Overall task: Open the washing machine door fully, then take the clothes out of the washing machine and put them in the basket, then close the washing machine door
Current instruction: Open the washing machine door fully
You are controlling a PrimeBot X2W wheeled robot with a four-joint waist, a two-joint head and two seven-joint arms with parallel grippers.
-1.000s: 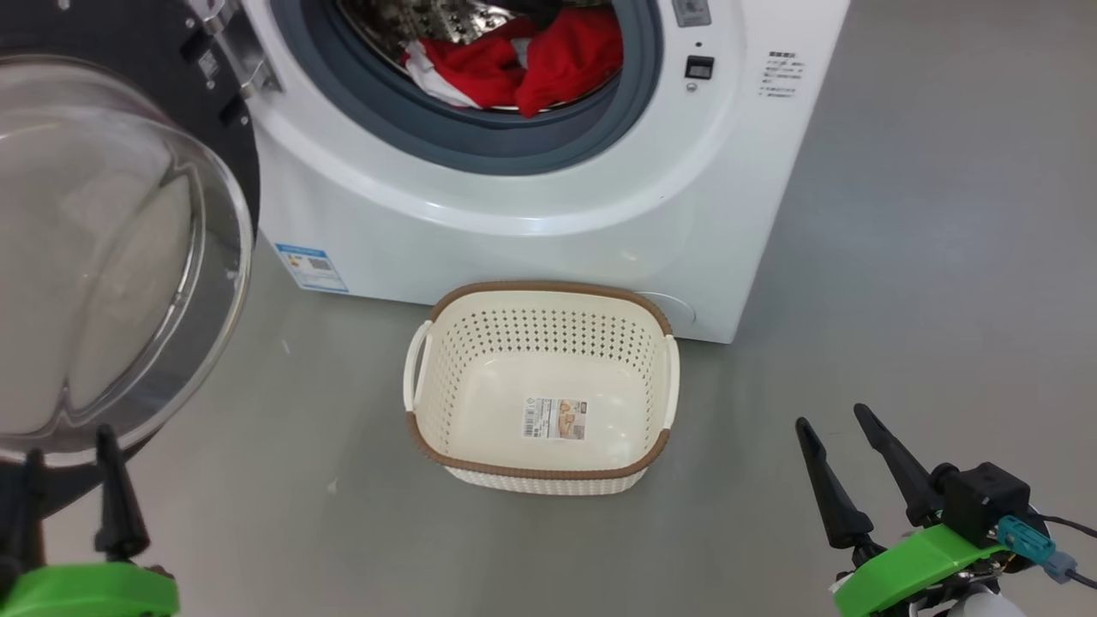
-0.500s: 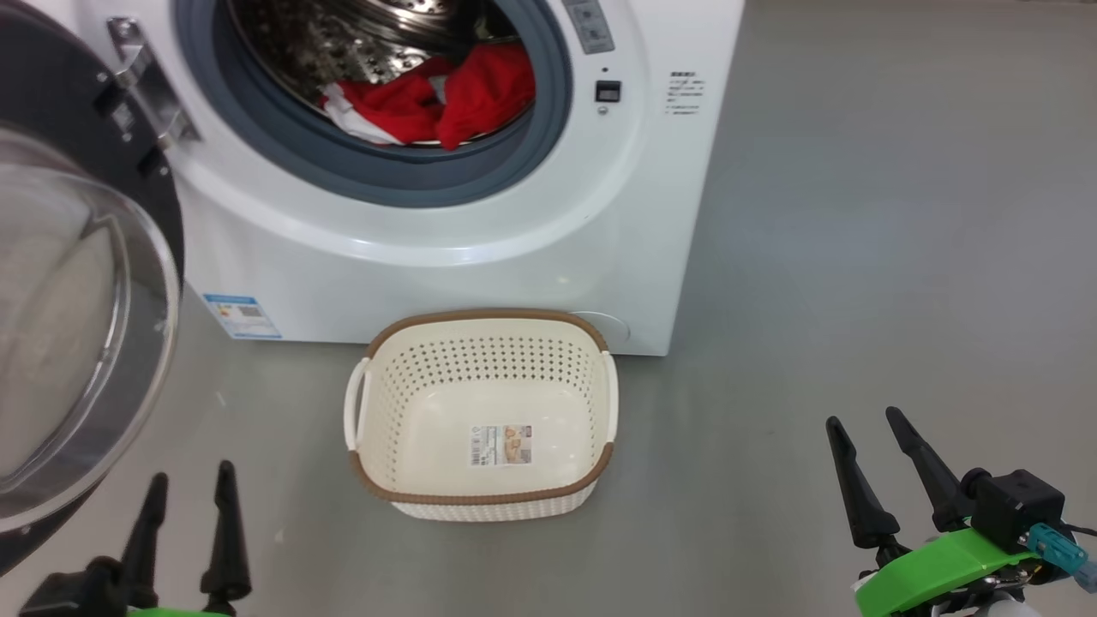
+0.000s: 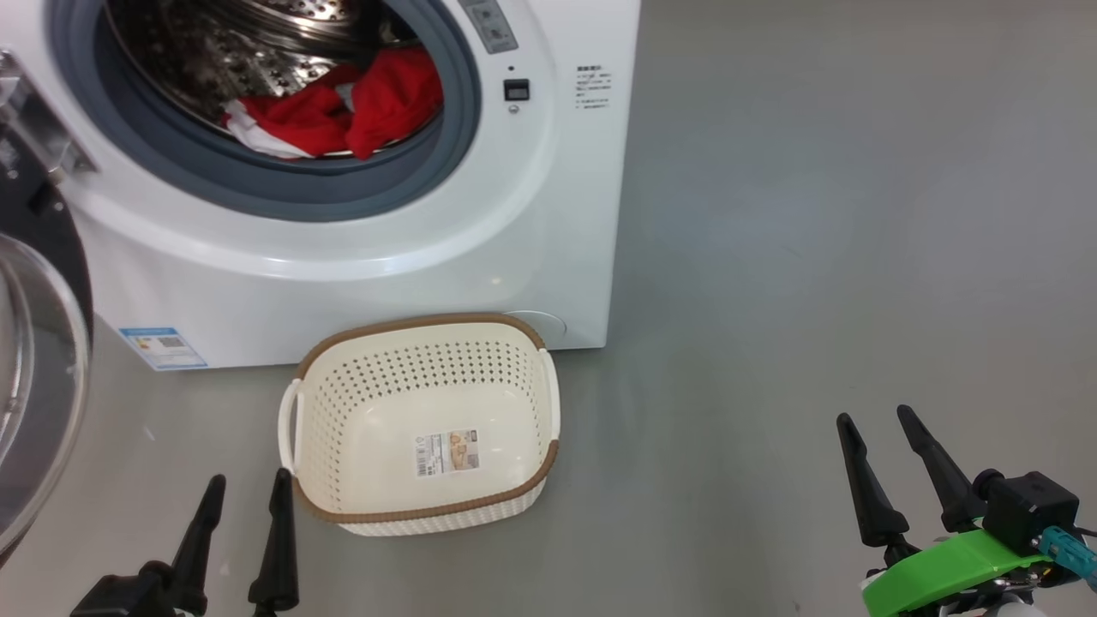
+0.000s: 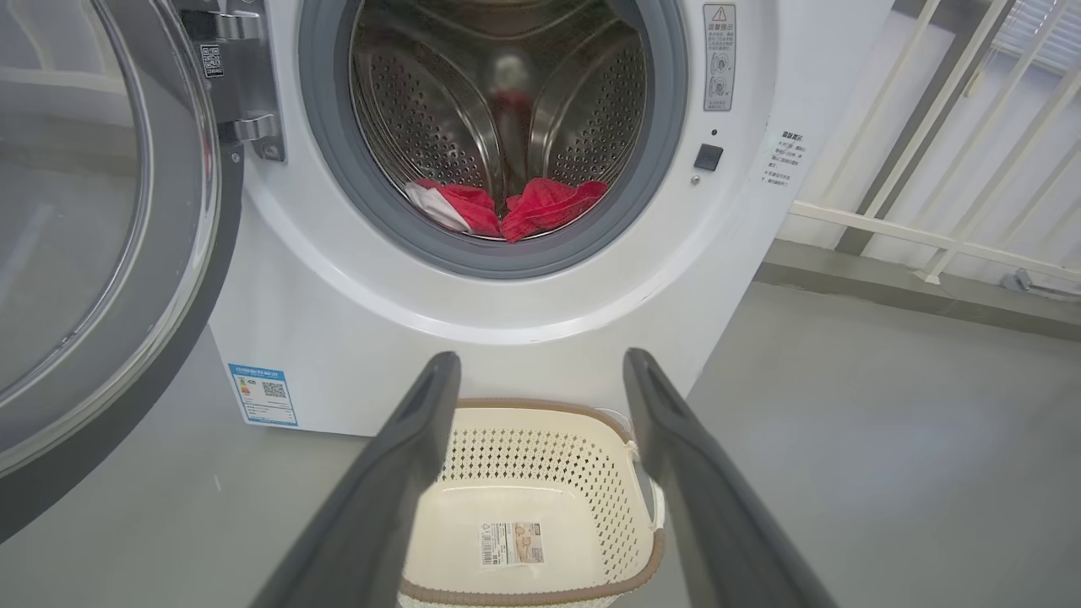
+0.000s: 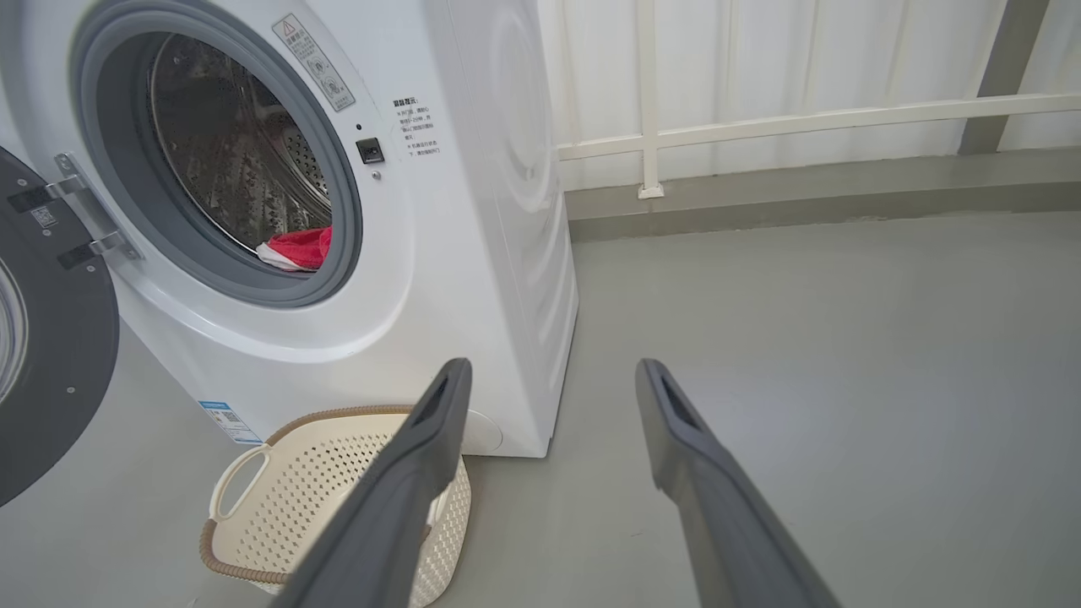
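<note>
My left gripper (image 3: 248, 476) hangs low at the near left, just left of the basket (image 3: 424, 320). Its two dark fingers are spread apart with nothing between them. My right gripper (image 3: 874, 414) is at the near right, well apart from the machine and the basket, above bare grey floor (image 3: 814, 214). Its fingers are parted about as widely and it too holds nothing.

The washing machine (image 3: 360, 274) stands at the far left with its mouth uncovered. The washing machine door (image 4: 110, 219) is swung out to the left on its hinge, and its clear glass bowl bulges toward me.

The clothes (image 3: 334, 120) lie inside, a red bundle with a white edge. They sit at the bottom front of the perforated steel drum (image 4: 507, 93), against the grey gasket (image 3: 283, 184).

The basket sits on the floor just in front of the machine, its far rim near the lower panel. The sticker (image 3: 446, 452) on its bottom is in plain sight.
</note>
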